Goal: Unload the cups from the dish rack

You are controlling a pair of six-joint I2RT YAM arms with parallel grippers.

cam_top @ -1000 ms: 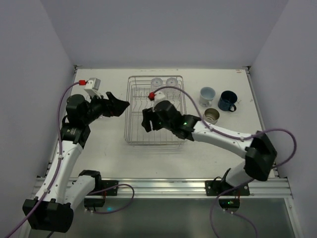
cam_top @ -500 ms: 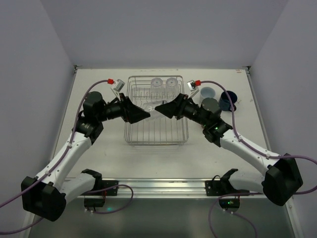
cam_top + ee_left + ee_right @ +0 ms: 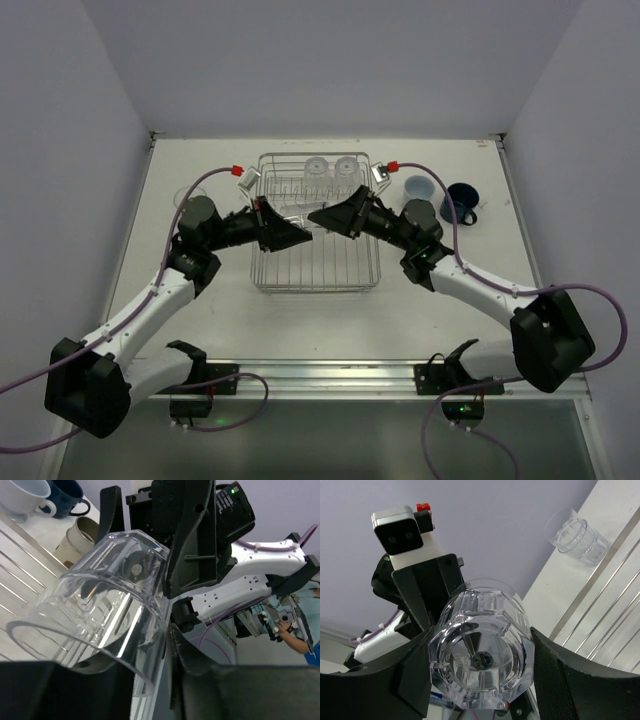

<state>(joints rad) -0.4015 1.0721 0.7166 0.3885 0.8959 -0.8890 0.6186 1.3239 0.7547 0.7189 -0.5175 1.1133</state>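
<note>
Hanging in the air over the middle of the dish rack point(image 3: 262, 272), at the centre of the top view, is a clear ribbed cup point(image 3: 481, 655). It lies on its side between the two arms. The right fingers point(image 3: 322, 214) are closed on its thick bottom end, one finger pressed to each side. The left fingers point(image 3: 292, 234) sit at one edge of its open end, one inside the rim and one outside, but I cannot tell if they are squeezing it or only close to it. Two more clear cups point(image 3: 315, 167) point(image 3: 346, 166) sit side by side at the top end of the rack. On the white tabletop point(image 3: 220, 320), to the right of the rack, a pale blue cup point(image 3: 418, 187) stands just beside a dark blue mug point(image 3: 462, 202), and a beige cup point(image 3: 82, 537) is near them. One more clear cup point(image 3: 184, 196) stands on the tabletop at the left of the rack.
</note>
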